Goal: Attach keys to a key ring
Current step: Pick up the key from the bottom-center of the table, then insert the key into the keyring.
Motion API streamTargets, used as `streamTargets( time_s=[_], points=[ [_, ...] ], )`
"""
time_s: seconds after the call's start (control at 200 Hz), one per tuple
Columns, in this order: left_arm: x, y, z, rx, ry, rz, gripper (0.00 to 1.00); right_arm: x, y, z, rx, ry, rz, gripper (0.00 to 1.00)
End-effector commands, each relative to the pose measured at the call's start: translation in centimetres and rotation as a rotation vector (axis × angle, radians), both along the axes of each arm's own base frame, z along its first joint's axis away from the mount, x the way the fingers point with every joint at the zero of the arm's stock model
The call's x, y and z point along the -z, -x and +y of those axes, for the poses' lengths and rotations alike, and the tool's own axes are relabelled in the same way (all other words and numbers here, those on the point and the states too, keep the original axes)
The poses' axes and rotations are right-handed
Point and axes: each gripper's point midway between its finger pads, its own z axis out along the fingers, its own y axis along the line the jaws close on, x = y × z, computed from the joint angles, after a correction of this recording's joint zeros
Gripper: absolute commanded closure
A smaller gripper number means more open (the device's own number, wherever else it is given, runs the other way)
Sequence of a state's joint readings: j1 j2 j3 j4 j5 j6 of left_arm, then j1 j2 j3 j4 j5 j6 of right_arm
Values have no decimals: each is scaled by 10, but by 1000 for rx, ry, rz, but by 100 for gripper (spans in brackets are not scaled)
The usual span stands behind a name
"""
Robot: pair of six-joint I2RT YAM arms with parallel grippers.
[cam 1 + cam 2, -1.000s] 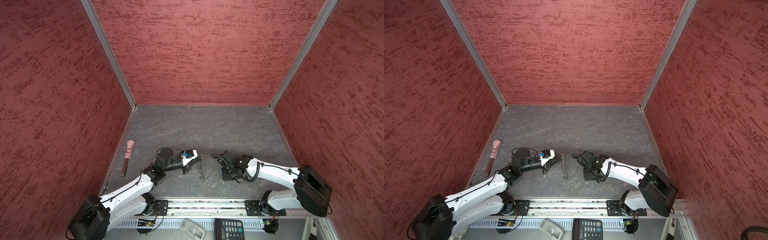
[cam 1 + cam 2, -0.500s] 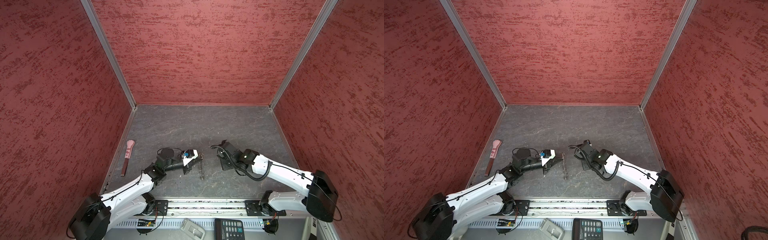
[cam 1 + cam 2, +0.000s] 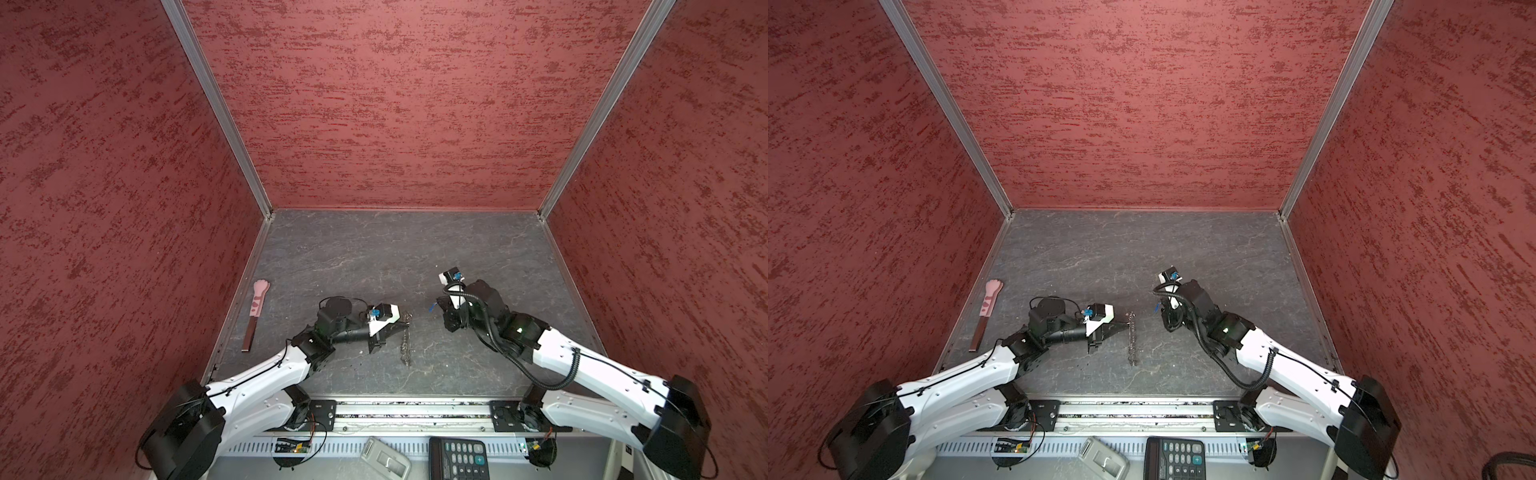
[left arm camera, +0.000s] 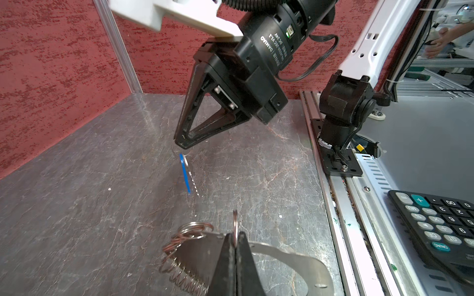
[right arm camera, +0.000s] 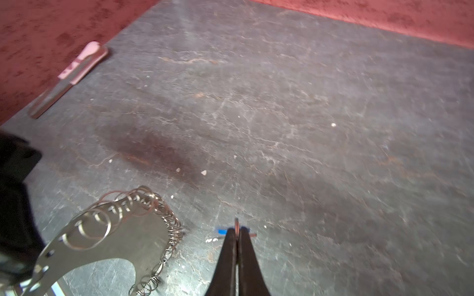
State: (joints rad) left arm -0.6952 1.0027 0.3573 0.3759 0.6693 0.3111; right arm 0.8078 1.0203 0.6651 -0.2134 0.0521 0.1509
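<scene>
Currently at the alignment step.
1 left gripper (image 4: 234, 237): jaws together on a silver link of the key ring (image 4: 195, 256).
1 right gripper (image 4: 182, 145): clamped on the keys (image 4: 185, 176), blue tag dangling near the key ring but apart from it.
Next, likely: precise threading of the tag's ring.

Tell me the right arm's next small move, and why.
Probably bring the right gripper toward the left gripper. Its jaws are shut on the small ring of the blue key tag, which hangs below them; the left jaws pinch one loop of the key ring, and a gap separates them.
</scene>
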Motion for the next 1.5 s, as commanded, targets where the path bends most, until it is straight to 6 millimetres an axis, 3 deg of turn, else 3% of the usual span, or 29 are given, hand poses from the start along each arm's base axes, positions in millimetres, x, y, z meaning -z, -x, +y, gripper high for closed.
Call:
streamTargets(
  time_s=[0.0, 0.25, 0.551, 0.696, 1.272, 1.498],
  points=[
    [-15, 5, -6, 57, 39, -42, 100, -28, 5, 22, -155, -88, -160, 100],
    [-8, 9, -5, 80, 27, -69, 100, -35, 18, 29, -282, -120, -323, 100],
    [-1, 21, 2, 113, 51, -258, 100, -29, 42, 45, -456, -141, -313, 100],
    [4, 17, 3, 92, 33, -292, 100, -26, 54, 49, -531, -160, -332, 100],
    [2, 12, 3, 63, 36, -294, 100, -20, 72, 52, -632, -206, -390, 100],
    [3, 19, 2, 116, 53, -248, 100, -20, 78, 50, -654, -223, -450, 100]
  ],
)
